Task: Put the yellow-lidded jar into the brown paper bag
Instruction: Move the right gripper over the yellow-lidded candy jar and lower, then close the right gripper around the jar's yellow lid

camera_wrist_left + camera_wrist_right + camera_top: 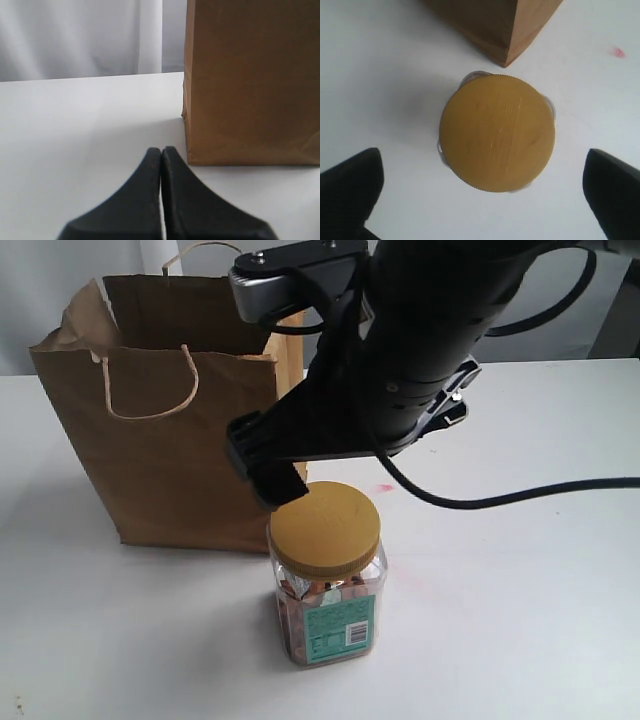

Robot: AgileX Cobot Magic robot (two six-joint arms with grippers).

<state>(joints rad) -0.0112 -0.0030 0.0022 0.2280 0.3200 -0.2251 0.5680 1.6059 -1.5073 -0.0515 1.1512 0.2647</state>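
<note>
The yellow-lidded jar (326, 580) stands upright on the white table, just in front of the near right corner of the brown paper bag (170, 430). The bag stands upright with its mouth open. My right gripper (482, 167) hangs open directly above the jar's lid (497, 132), one black finger (350, 190) on each side and clear of it. In the exterior view one finger (262, 468) sits just above the lid's rim. My left gripper (161, 151) is shut on nothing, well above the table and short of the bag. It is out of the exterior view.
The white tabletop (520, 620) extends to the right of and in front of the jar. A small red mark (383, 486) lies on the table behind the jar. A black cable (500, 498) trails from the right arm. A pale curtain (80, 35) hangs behind the table.
</note>
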